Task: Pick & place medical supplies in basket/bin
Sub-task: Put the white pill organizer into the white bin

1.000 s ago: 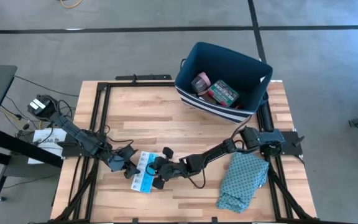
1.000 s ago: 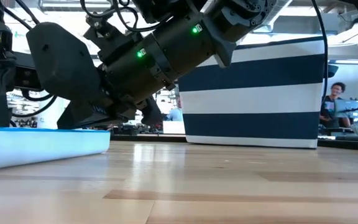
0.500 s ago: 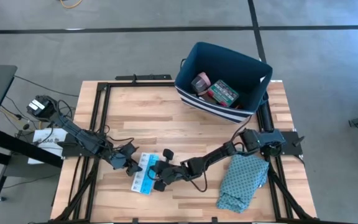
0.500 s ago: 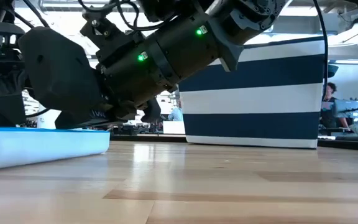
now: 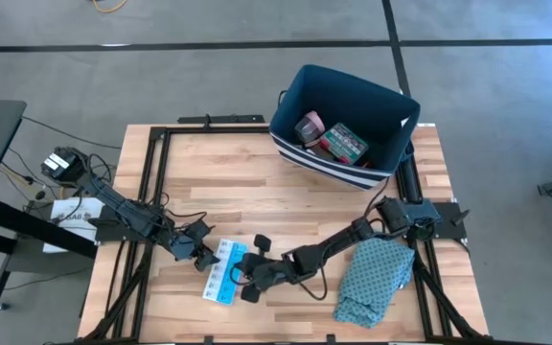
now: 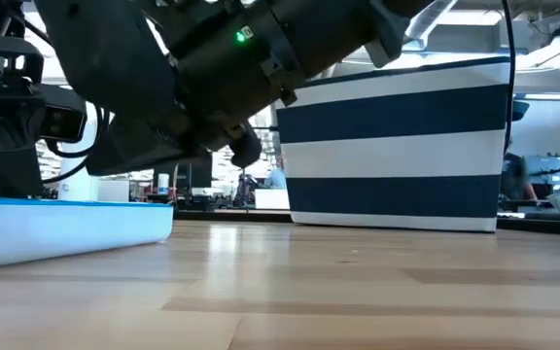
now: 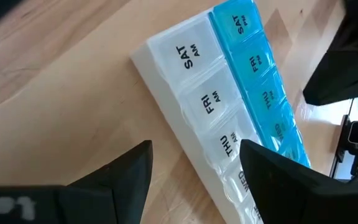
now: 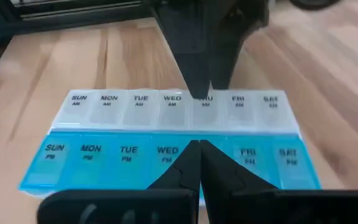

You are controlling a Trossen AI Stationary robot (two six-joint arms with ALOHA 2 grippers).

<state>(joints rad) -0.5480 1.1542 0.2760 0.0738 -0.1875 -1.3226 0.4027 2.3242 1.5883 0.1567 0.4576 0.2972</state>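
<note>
Right gripper (image 8: 199, 163) pinched shut over our pill organizer (image 5: 224, 271), left gripper (image 7: 194, 163) open beside it.
We see its long axis running diagonally across the table (image 5: 257, 192).

Wooden table with three things resting on it

The light butcher-block table (image 5: 257, 201), its planks running left to right, sits in a black metal frame (image 5: 157, 163). A navy soft-sided bin (image 5: 387, 107) with white stripes round its base stands at the far right corner, its base partly over the table's far edge. A pill organizer (image 5: 224, 273) lies flat near the front edge, left of centre, with a clear white AM row and a blue PM row marked by weekday. A teal patterned cloth (image 5: 377, 276) lies crumpled at the near right corner, over the frame rail. The middle of the tabletop shows bare wood.
</note>
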